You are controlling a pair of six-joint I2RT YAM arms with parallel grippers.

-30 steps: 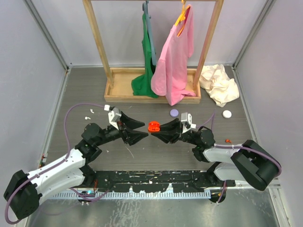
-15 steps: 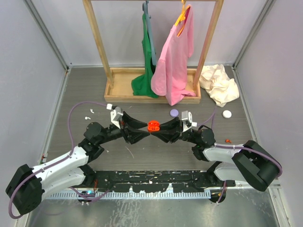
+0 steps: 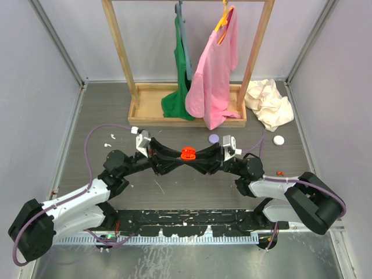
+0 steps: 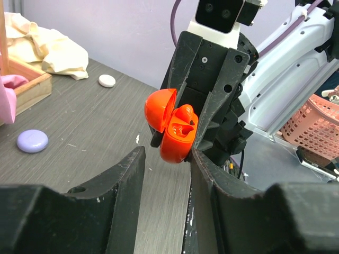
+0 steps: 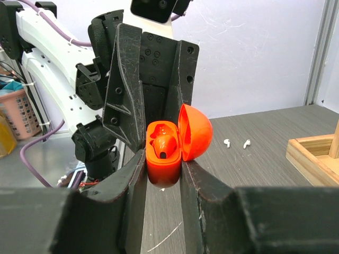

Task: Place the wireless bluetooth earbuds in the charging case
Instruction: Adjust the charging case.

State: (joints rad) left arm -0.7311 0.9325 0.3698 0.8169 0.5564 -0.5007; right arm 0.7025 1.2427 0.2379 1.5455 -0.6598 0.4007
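Observation:
An orange charging case [image 3: 187, 153] hangs above the table with its lid swung open, and my right gripper [image 3: 195, 157] is shut on its body. In the right wrist view the case [image 5: 167, 151] sits clamped between the fingertips of that gripper [image 5: 163, 159], its wells showing orange. My left gripper [image 4: 167, 153] faces it, open, its jaws on either side of the case's [image 4: 177, 132] lower end; the right finger [image 4: 204, 164] is close against it and the left stands apart. Two white earbuds [image 5: 226, 143] [image 5: 246, 143] lie on the table behind the left arm, seen from above as earbuds [image 3: 110, 138].
A wooden clothes rack [image 3: 139, 110] with green and pink garments stands at the back, with a cream cloth [image 3: 268, 103] to its right. A purple disc [image 3: 214, 138] and a white disc [image 3: 279, 139] lie on the table behind the grippers.
My left gripper has moved right until its tips reach the case, and its jaws have narrowed. The right gripper has held the case nearly still.

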